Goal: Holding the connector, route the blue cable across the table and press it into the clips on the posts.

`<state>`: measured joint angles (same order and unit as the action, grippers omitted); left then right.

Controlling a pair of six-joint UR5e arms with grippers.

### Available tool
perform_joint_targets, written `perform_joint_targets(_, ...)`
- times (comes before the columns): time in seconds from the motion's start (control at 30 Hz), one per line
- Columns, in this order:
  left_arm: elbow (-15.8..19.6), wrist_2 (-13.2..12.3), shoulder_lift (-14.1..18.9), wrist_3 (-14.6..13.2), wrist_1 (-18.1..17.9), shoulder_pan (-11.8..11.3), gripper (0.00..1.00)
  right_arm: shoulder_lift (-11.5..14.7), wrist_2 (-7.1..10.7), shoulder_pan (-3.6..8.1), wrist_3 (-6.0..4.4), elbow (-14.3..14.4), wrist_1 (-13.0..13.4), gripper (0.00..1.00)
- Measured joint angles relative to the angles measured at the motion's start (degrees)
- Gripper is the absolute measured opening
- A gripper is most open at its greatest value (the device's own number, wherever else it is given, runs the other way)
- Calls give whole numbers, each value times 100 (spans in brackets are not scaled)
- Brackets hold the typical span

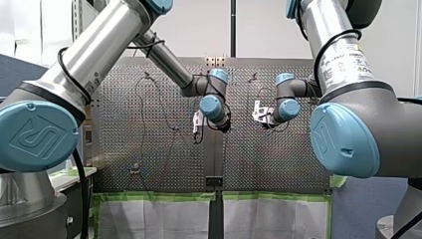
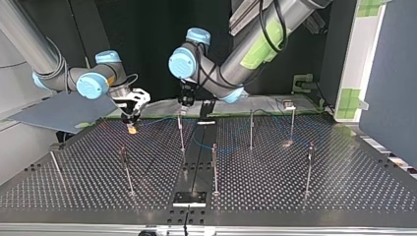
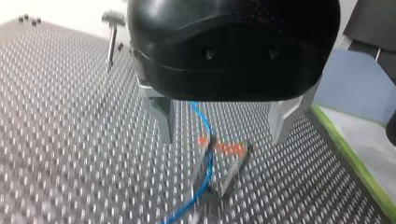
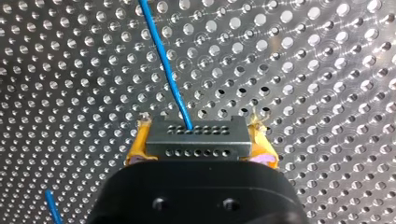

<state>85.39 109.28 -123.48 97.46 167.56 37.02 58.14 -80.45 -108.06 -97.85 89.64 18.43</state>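
Starting at the top view's left, the right gripper [image 2: 131,122] is seen low over the perforated table [image 2: 295,196], its yellow pads [image 4: 136,143] clamped on the grey connector [image 4: 196,140]. The blue cable [image 4: 163,60] is led out of the connector's face and across the table. Toward the middle, the left gripper [image 3: 224,123] is held above a post [image 2: 181,132], its metal fingers [image 3: 161,116] spread apart with nothing gripped. The cable is seen between them, across the clip [image 3: 226,179] below. Further posts [image 2: 309,167] are fixed at the right.
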Motion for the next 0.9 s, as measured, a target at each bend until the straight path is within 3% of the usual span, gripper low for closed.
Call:
perform_joint_targets(0.3, -4, 303, -17, 265, -330, 416, 100, 1, 10, 11, 12, -2, -90, 0)
perform_joint_targets(0.47, -126, 540, -96, 386, -525, 483, 100, 11, 11, 43, 50, -3, -228, 0)
perform_joint_targets(0.73, -504, 774, -465, 580, -269, 625, 100, 60, 44, 107, 177, 1, -437, 0)
perform_joint_targets(0.9, -751, 887, -713, 664, -165, 690, 100, 152, 156, 136, 214, 15, -501, 0)
